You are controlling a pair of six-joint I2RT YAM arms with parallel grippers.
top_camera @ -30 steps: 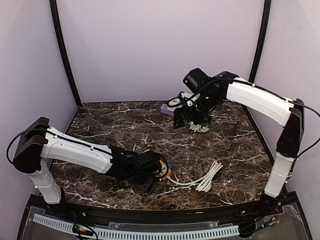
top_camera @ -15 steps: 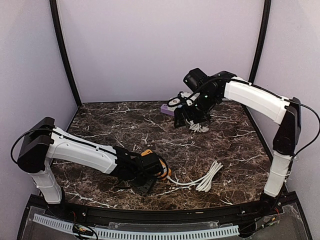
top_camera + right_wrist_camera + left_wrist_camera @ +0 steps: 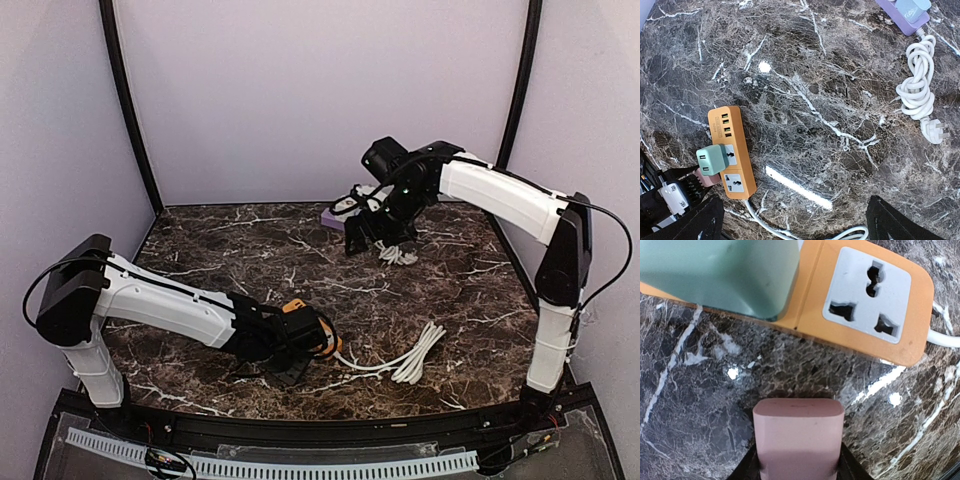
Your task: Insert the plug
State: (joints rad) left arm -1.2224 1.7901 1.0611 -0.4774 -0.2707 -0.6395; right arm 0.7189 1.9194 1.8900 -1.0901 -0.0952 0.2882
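Observation:
A pink plug [image 3: 798, 432] stands on the marble between my left gripper's [image 3: 798, 466] black fingers [image 3: 747, 467], which press against both of its sides. Just beyond it lies the orange power strip [image 3: 810, 300], with one free socket [image 3: 867, 295] and a green adapter [image 3: 720, 275] plugged in beside that socket. In the top view the left gripper [image 3: 297, 362] sits low beside the strip [image 3: 312, 326] near the front edge. My right gripper [image 3: 795, 225] hangs open, high over the back of the table, and looks down on the strip [image 3: 732, 150].
A purple power strip [image 3: 905, 17] with a coiled white cable [image 3: 917, 92] lies at the back. The orange strip's white cord [image 3: 410, 360] loops to the front right. Black frame posts and pale walls enclose the table.
The left gripper's jaws have closed in on the pink plug beside the orange strip. The right arm has drifted slightly left and stayed open.

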